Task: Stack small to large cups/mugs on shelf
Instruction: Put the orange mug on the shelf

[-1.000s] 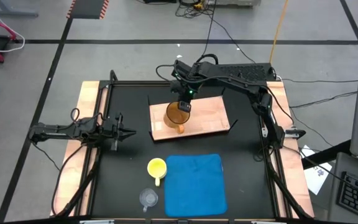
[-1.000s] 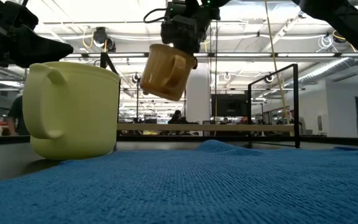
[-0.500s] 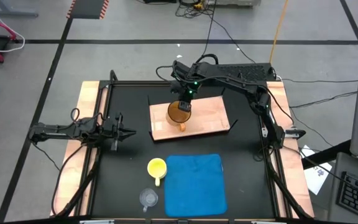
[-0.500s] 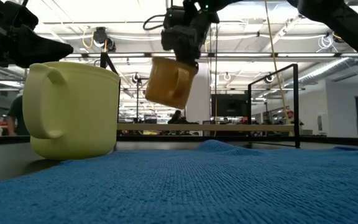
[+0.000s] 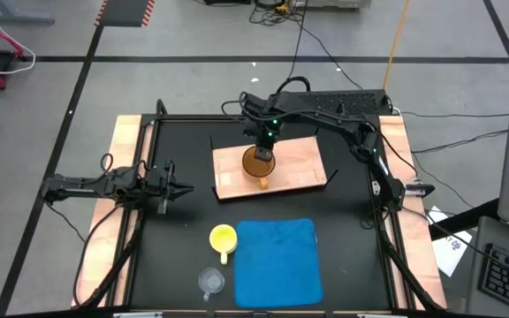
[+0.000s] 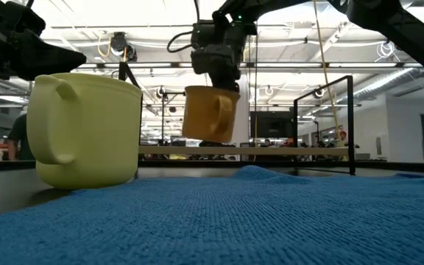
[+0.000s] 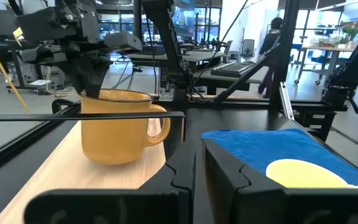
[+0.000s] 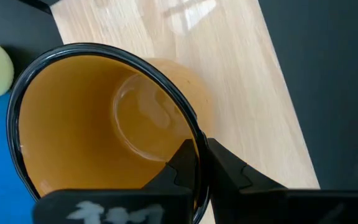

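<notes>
High view shows the right hand [image 5: 264, 141] gripping the rim of the brown mug [image 5: 256, 162] over the shelf [image 5: 303, 163], at the table's 12 o'clock. Released while tilted, the mug could tip. The left hand [image 5: 173, 186], closed, waits at 9 o'clock.

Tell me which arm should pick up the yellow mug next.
Left, probably. The left pincer hangs free at the table's left side, on the same side as the yellow mug. The right pincer is clamped on the amber mug over the shelf.
</notes>
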You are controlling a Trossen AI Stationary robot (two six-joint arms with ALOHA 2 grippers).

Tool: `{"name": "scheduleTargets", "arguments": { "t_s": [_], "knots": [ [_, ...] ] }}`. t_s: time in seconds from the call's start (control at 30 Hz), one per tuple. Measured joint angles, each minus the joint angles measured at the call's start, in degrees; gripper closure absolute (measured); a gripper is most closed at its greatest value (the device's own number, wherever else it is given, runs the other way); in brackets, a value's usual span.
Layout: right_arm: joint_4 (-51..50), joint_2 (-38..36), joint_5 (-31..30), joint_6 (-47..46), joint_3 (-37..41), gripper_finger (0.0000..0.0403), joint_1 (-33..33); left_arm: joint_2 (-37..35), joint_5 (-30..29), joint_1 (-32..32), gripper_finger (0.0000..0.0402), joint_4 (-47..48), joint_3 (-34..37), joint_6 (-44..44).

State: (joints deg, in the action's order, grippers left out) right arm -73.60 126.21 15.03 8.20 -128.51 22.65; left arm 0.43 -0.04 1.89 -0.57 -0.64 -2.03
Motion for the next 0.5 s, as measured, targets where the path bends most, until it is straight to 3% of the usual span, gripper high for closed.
{"name": "scheduleTargets", "arguments": {
  "t_s": [0.5],
  "knots": [
    [1.0, 0.0, 0.0, -1.0, 2.4, 0.0393, 0.0, 0.0, 0.0, 0.0, 0.0369, 0.1, 0.0, 0.0]
  ]
}}
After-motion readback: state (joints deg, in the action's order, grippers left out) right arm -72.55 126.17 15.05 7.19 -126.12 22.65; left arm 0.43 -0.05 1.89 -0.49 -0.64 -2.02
